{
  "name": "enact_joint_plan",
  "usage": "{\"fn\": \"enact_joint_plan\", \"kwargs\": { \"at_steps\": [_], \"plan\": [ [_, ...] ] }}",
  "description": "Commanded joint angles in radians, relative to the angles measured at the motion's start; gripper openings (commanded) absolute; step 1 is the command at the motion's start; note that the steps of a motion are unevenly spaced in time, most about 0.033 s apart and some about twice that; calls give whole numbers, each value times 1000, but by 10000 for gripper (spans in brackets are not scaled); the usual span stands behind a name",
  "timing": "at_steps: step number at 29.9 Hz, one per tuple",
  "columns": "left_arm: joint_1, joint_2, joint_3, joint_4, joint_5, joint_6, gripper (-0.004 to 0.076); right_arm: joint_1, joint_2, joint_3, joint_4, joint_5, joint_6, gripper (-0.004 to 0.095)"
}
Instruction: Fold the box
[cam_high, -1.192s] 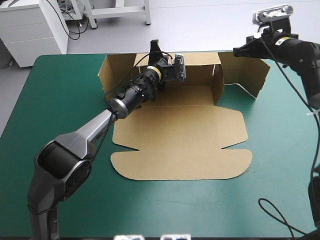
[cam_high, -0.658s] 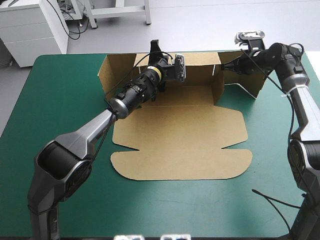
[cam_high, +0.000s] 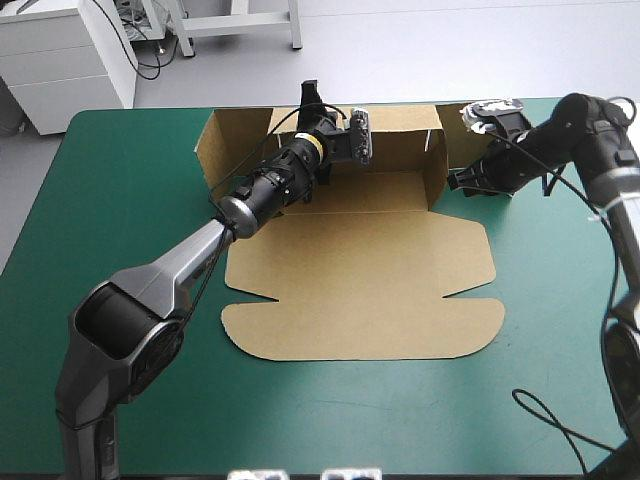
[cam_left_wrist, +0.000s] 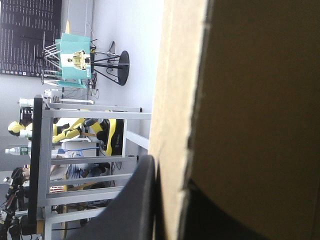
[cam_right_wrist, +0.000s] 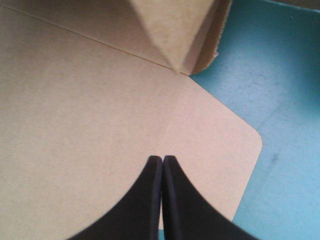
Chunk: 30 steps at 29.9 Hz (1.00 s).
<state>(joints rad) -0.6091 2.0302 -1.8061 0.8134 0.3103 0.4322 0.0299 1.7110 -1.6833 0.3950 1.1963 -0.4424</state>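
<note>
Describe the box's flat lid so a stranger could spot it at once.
On the teal-green table lies a brown box, its back walls raised at the far side. The lid is the broad sheet spreading toward the table's near edge. Unlike the upright walls, it lies flat, with rounded corners and a notch cut in at each side.

We read no text, label, brand, number or sign in any view. The brown box (cam_high: 360, 290) and the teal-green cover (cam_high: 120, 200) carry no legible marking.
</note>
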Motion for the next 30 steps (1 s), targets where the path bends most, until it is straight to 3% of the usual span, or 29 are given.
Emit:
{"fn": "enact_joint_plan", "kwargs": {
  "at_steps": [1,12,20,30],
  "plan": [
    [-5,-53,-20,-30,7,-26,16,-8,-211,99,14,-88,-31,-17],
    [-7,-65,-20,-132,88,-21,16,-8,-700,560,-37,-387,1,-19],
    [-91,-155,-20,-213,357,184,16,-8,-799,613,-141,-388,81,-19],
    [-194,-246,-18,-233,521,239,-2,-8,-799,613,-218,-382,122,-19]
  ]
}}
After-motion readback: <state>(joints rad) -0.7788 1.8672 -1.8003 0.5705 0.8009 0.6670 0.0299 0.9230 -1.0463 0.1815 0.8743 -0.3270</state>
